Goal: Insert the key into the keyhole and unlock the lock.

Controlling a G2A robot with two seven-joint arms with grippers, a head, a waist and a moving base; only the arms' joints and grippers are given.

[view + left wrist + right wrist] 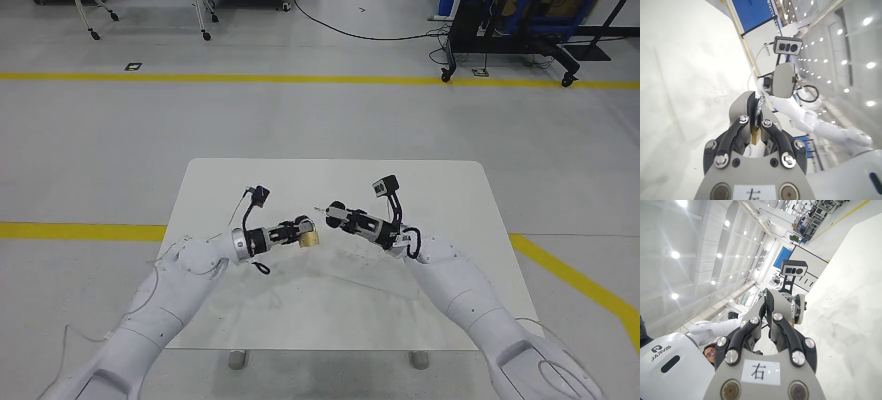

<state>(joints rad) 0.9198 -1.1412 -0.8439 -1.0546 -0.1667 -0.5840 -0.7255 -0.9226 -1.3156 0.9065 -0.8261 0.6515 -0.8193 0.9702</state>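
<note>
Fingers point(740, 111) of the left gripper point(298, 233) are clenching on the lock point(755, 135). They are holding its silver shackle above the table point(420, 190), near the middle, with the brass body sticking out beside the tips. Just to the right of it, the right gripper point(335, 213) is hanging in the air, close to the lock but apart from it. Its fingers point(772, 302) are pressing together. A thin sliver at their tip is probably the key point(319, 208), though the view is too poor to be sure.

I judge that the insertion is not yet done. The main risk is bad alignment. If the key is meeting the lock at an angle, it will be striking the brass face beside the keyhole and may be turning or slipping in the pads. The lock is being gripped by its shackle, so a push from the key could be twisting it loose. I cannot tell which way the keyhole is facing, so the approach may also be coming from the wrong side.
</note>
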